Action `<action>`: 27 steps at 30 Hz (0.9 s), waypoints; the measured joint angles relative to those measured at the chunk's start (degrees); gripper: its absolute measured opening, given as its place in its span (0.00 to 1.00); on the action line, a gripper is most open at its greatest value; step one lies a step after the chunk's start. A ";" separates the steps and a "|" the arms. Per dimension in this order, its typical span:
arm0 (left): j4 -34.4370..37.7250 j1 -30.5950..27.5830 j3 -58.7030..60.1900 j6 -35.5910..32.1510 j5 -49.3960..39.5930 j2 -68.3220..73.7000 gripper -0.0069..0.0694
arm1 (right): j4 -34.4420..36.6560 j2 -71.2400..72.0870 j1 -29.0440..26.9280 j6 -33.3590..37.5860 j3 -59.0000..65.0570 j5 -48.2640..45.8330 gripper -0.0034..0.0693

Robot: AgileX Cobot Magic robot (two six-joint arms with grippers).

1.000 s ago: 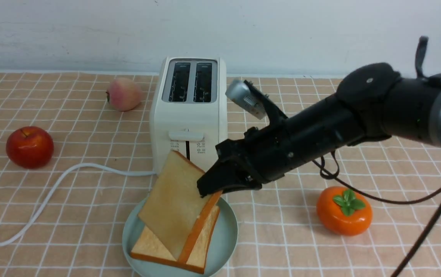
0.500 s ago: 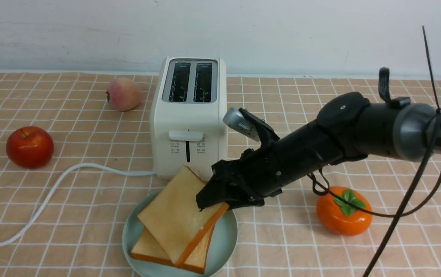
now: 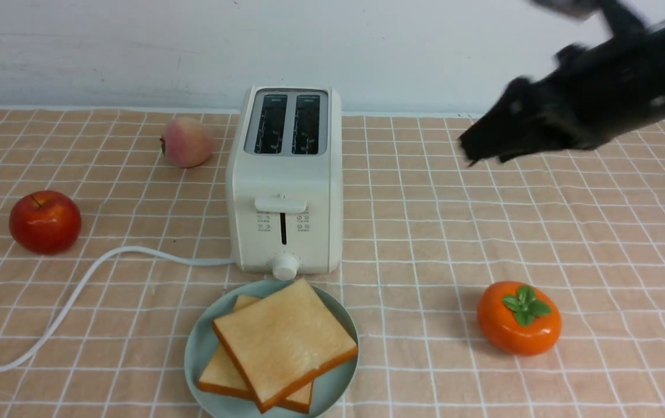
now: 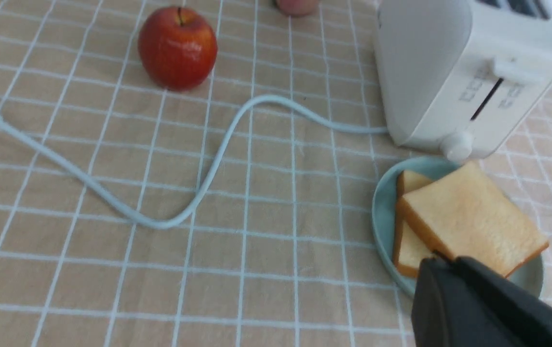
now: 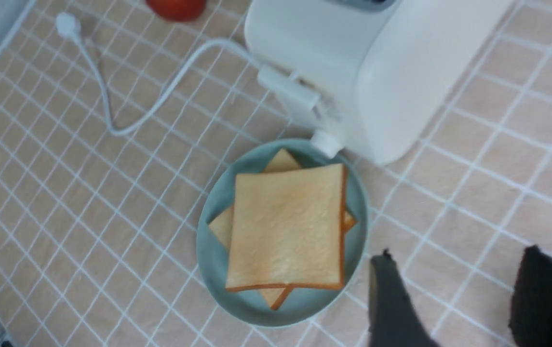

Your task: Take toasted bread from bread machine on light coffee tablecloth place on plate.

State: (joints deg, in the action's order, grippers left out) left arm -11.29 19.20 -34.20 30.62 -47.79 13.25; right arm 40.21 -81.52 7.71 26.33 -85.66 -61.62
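Two slices of toasted bread lie stacked on the teal plate (image 3: 332,388) in front of the bread machine (image 3: 286,191). The top slice (image 3: 286,342) lies flat and askew over the lower slice (image 3: 222,374). Both toaster slots are empty. My right gripper (image 3: 471,154) is blurred, high above the light coffee tablecloth (image 3: 425,232), to the right of the toaster. In the right wrist view it (image 5: 454,274) is open and empty, off to the side of the plate (image 5: 213,250). My left gripper (image 4: 437,260) is shut and empty, out of the front view, its tip in front of the plate (image 4: 382,217).
A red apple (image 3: 45,222) and a peach (image 3: 186,141) sit left of the toaster. An orange persimmon (image 3: 519,318) sits right of the plate. The white cord (image 3: 76,284) runs from the toaster to the front left.
My right gripper let go of the top slice, which dropped flat onto the lower slice. The right arm then rose and swung away to the upper right.
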 joint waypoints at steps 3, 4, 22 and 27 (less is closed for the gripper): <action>1.46 0.00 0.14 0.00 6.95 0.23 0.07 | -2.75 8.34 -5.42 -1.79 -0.22 -1.97 0.15; 1.61 0.00 0.15 0.00 8.00 0.24 0.07 | -2.97 8.92 -5.77 -1.76 -0.22 -2.09 0.13; 8.61 0.00 6.77 0.00 29.16 11.31 0.07 | -7.95 51.62 -13.54 -2.02 49.70 31.78 0.04; 8.61 0.00 6.84 0.00 29.16 13.45 0.07 | -7.90 57.60 -13.54 -2.02 63.70 45.94 0.04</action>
State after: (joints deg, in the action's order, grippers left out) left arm -2.68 19.20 -27.36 30.62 -18.63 26.70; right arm 32.31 -23.91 -5.83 24.32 -21.96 -15.68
